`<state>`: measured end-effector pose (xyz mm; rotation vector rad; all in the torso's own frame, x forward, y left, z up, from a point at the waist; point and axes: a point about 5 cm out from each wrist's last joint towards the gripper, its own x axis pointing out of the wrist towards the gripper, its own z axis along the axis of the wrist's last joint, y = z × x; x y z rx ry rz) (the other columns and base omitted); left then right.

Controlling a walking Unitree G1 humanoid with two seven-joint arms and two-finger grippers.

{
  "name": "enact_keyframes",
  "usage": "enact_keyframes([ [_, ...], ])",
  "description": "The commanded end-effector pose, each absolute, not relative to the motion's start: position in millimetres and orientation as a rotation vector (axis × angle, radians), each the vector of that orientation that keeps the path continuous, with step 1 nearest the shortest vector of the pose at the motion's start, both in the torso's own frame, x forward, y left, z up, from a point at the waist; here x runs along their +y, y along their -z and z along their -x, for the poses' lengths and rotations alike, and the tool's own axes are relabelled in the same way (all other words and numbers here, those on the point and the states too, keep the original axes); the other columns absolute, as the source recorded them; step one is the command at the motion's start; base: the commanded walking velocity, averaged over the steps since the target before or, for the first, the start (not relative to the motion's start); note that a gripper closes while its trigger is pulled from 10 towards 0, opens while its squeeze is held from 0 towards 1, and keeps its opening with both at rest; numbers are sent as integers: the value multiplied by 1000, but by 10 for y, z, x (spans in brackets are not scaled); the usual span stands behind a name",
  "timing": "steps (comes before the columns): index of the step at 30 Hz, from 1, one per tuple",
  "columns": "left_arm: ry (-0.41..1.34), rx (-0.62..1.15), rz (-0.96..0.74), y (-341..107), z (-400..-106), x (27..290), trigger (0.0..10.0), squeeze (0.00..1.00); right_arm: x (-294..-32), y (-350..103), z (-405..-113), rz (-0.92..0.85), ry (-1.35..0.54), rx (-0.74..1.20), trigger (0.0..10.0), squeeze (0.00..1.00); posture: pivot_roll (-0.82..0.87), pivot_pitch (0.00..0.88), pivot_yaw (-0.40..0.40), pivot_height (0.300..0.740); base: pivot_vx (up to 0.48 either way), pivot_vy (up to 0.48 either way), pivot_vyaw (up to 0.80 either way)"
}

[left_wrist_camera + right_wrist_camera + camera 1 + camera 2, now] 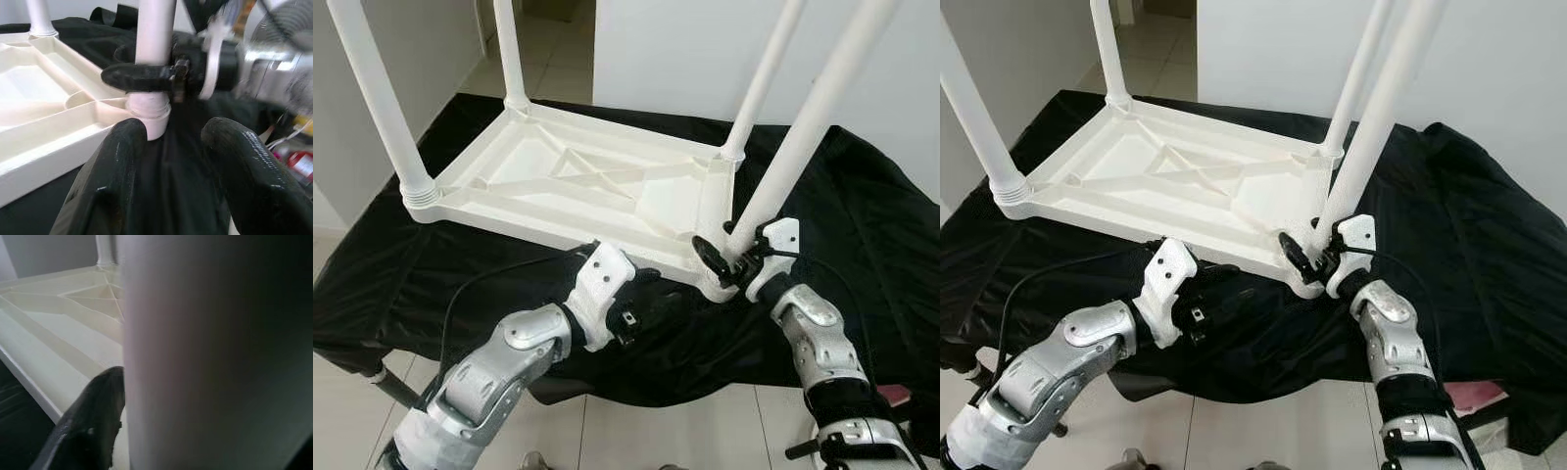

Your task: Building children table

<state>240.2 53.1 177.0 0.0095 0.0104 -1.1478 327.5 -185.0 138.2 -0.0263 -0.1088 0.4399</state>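
White plastic children's table top [578,186], underside up, lies on a black cloth [862,225] with four white legs standing upright from its corners. Right arm reaches forward from the lower right, forearm raised and wrist bent inward; the right gripper [729,257] is clamped around the near-right leg [793,147] just above its corner socket, one black finger [93,426] pressed against the tube in the right wrist view. Left arm extends from the lower left, elbow bent, forearm angled up toward the near long edge of the top; the left gripper [171,161] hovers low over the cloth, just beside that same corner, its two fingers spread apart and holding nothing. Whether the left fingertips touch the table rim is unclear, since they are dark against the dark cloth. Ribbed recess of the upturned top holds only its own moulded cross-bracing. Pale tiled floor [548,54] lies beyond the cloth.
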Motion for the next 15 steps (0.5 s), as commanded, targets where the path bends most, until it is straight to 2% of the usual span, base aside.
enact_keyframes([
  [1,1165,7,-1,-1795,-2371,529,10000,0,-1827,-1341,-3282,17,-442,-83,0,0,31,60,-67,740,0,0,0],
  [8,1184,15,-66,-1754,-2355,522,10000,0,-1746,-1320,-3270,-17,-435,-89,0,0,25,66,-68,740,0,0,0],
  [11,1192,22,-81,-1733,-2342,525,10000,0,-1768,-1328,-3299,-25,-377,-86,0,0,22,67,-66,740,0,0,0],
  [12,1193,25,-81,-1729,-2339,524,10000,0,-1768,-1342,-3304,-31,-356,-91,2784,0,22,67,-66,740,0,0,0],
  [13,1193,27,-80,-1726,-2338,523,10000,0,-1764,-1358,-3305,-29,-341,-98,4863,0,22,68,-65,740,0,0,0],
  [14,1193,27,-80,-1726,-2338,523,10000,0,-1764,-1358,-3305,-29,-341,-98,4863,0,22,68,-65,740,0,0,0],
  [15,1194,31,-76,-1727,-2337,520,10000,0,-1742,-1380,-3297,-42,-333,-107,10000,0,20,69,-64,740,0,0,0],
])
